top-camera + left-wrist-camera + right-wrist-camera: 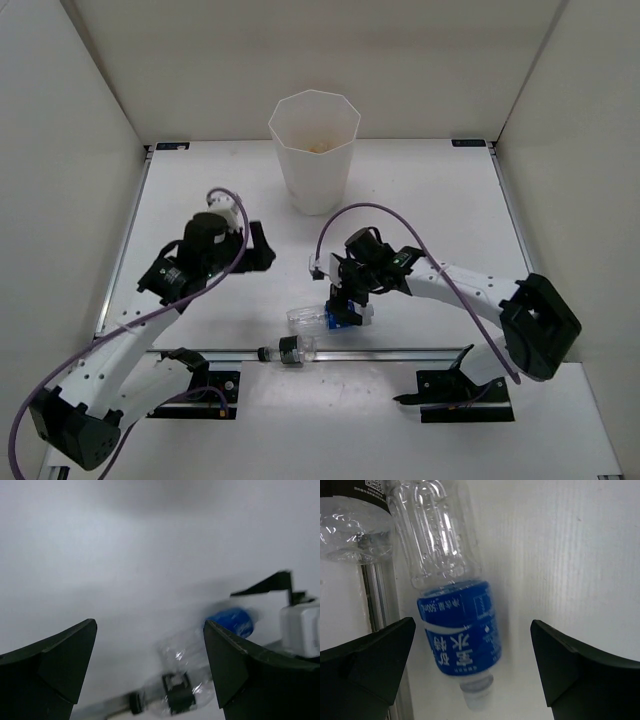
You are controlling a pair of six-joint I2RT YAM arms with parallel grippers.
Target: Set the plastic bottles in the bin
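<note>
Top external view: the white bin (314, 150) stands upright at the far middle of the surface (450, 200). Something pale orange shows inside it, too small to tell. Two bottles lie on their sides near the front, well apart from the bin. The bottle with the blue label (328, 318) rests in the middle. The bottle with the black band (285, 351) lies just beside it, nearer the arms, along a metal rail (400, 350) set in the surface.

The right claw (348, 305) hangs over the bottle with the blue label. Seen from the right wrist, this claw (472, 625) is released, its two fingers (365, 655) spread wide. The bottle with the blue label (460, 630) lies between them with a gap on each side, its neck pointing toward the camera. The bottle with the black band (350, 525) shows in the upper left corner, beside the rail (375, 595).

The left claw (258, 245) sits left of the bottles, apart from them. From the left wrist it (150, 625) is also released, with nothing between its fingers (55, 665). Beyond it, blurred, lie the bottle with the blue label (230, 622) and the bottle with the black band (177, 695).
</note>
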